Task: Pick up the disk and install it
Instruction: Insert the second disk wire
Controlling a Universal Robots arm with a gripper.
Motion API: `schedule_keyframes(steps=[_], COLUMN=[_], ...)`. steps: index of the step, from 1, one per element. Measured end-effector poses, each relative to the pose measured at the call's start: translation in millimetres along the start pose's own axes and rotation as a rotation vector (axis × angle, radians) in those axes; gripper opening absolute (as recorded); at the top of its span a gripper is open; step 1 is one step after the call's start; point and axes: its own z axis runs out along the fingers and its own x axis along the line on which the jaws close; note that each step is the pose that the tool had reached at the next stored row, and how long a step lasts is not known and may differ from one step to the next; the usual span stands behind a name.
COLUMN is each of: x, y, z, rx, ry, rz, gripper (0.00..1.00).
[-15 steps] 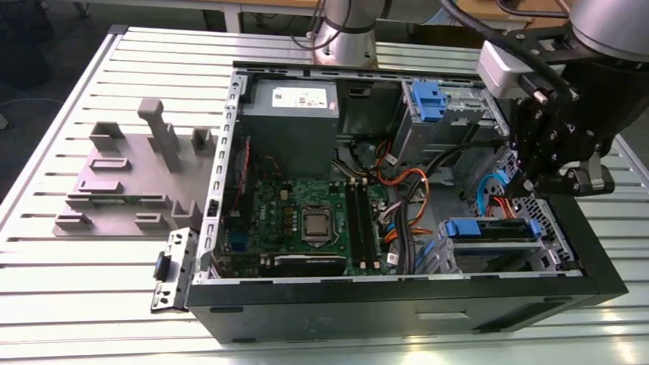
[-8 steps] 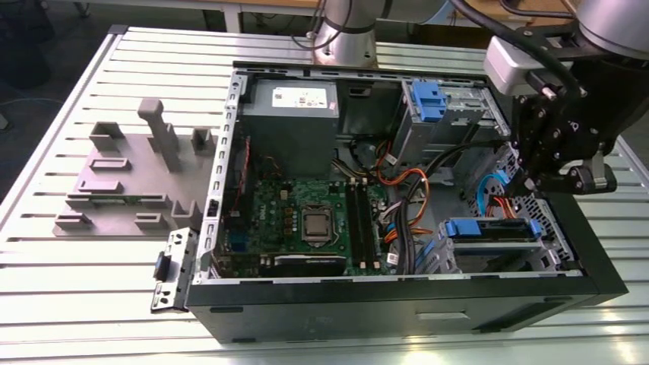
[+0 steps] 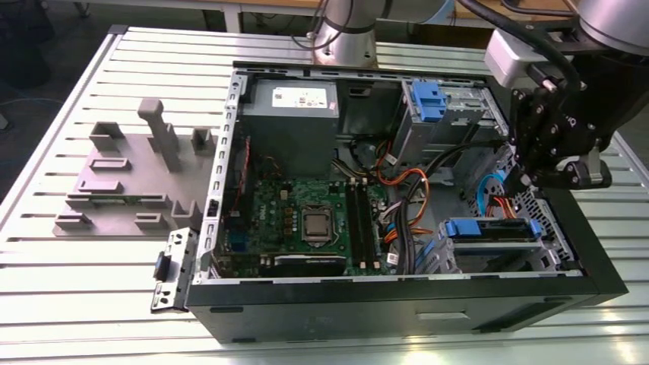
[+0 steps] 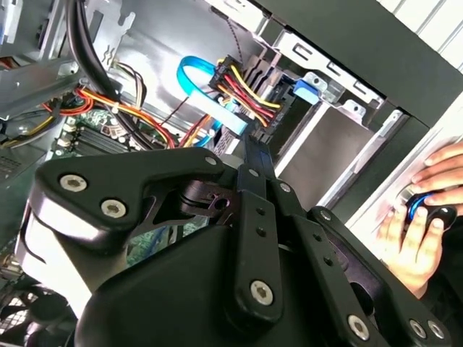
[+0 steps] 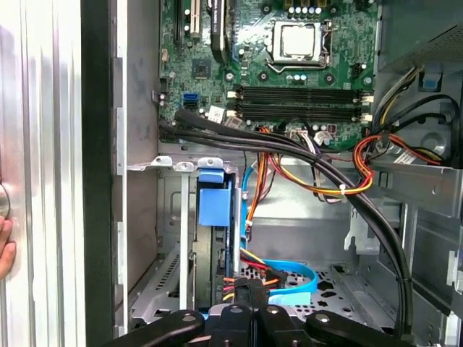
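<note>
PC case (image 3: 406, 304) lies open on the slatted bench (image 3: 81, 289), taking the middle and the exterior view's right side. A grey fixture block (image 3: 132, 175) sits on the bench near the exterior view's left edge, apart from the case.

The disk (image 3: 490, 228) is in the case, seated edge-on in the metal drive cage (image 3: 497, 255) at the near case corner on the exterior view's right. Its blue rail ends face up. In the first wrist view the disk (image 5: 206, 260) is a dark slab in the cage slot with a blue tab (image 5: 215, 202) over it. A red/yellow/black power cable plug (image 5: 246, 278) and a flat blue data cable (image 5: 289, 278) sit right at its end.

The end effector (image 3: 555, 176) hangs over the case wall just above that cage. In both wrist views its (image 4: 249, 148) (image 5: 249, 293) jaws look closed, brought together into one narrow tip. The tip is right at the cable plug by the disk. Can't tell whether it pinches anything or touches the disk.

The motherboard (image 3: 304, 220) is on the case floor. The grey power supply (image 3: 294, 114) is in the far case corner. A second cage with a blue latch (image 3: 426, 99) is at the far right corner.

A person's hand (image 4: 419, 217) rests on the bench just outside the case wall, on a small dark and blue object.
</note>
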Motion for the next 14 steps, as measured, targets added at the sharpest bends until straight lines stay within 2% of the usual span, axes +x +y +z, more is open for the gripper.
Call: schedule_keyframes(steps=[2, 6, 14], x=[-0.9, -2.3, -6.5], y=[-2.1, -5.9, -6.8], z=[0.3, 0.6, 0.8], rx=[-0.0085, -0.0205, -0.0235], ry=[-0.0003, -0.0004, 0.0005], rz=[0.000, 0.001, 0.005], gripper=[0.11, 0.11, 0.11])
